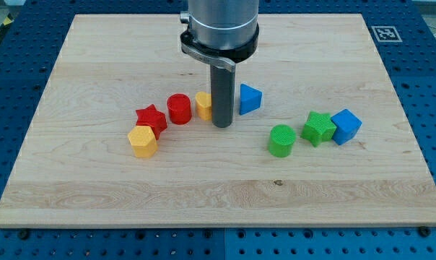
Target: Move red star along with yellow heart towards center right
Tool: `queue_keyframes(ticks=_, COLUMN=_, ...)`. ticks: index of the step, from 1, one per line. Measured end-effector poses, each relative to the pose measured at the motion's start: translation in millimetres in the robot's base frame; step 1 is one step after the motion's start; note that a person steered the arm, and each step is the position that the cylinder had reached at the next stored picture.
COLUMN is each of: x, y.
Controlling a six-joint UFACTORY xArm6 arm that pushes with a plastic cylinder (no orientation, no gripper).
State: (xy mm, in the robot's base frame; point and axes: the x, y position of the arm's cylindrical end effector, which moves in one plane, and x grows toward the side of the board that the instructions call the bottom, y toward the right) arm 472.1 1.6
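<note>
1. Blocks lie in a loose row across the wooden board (pixel 95 188), and each is placed here against my tip (pixel 221 126), which stands near the board's middle.
2. Farthest to the view's left of my tip is the yellow hexagonal block (pixel 143 141), low and well apart from it.
3. The red star (pixel 151 118) sits just above that yellow block, touching it, well to the left of my tip.
4. The red cylinder (pixel 179 109) is nearer, left of my tip and just beside the star.
5. The yellow heart (pixel 203 105) is immediately left of my tip, against the rod; its right side is hidden behind it.
6. My tip is a plain rod end with no pincer to open or close; it grips nothing.
7. The blue triangular block (pixel 250 99) is just right of the rod, slightly higher.
8. The green cylinder (pixel 281 140) is further right and lower.
9. The green star (pixel 318 128) and the blue cube (pixel 346 126), touching each other, lie farthest right of my tip.
</note>
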Motion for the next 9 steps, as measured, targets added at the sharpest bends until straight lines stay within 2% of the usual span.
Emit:
queue_keyframes(ticks=1, x=47, y=-17)
queue_keyframes(ticks=2, x=99, y=-59)
queue_keyframes(ticks=3, x=108, y=-136)
queue_keyframes(ticks=4, x=56, y=-175)
queue_keyframes(ticks=5, x=21, y=-171)
queue_keyframes(ticks=7, x=8, y=-105)
queue_keyframes(ticks=9, x=-21, y=-94)
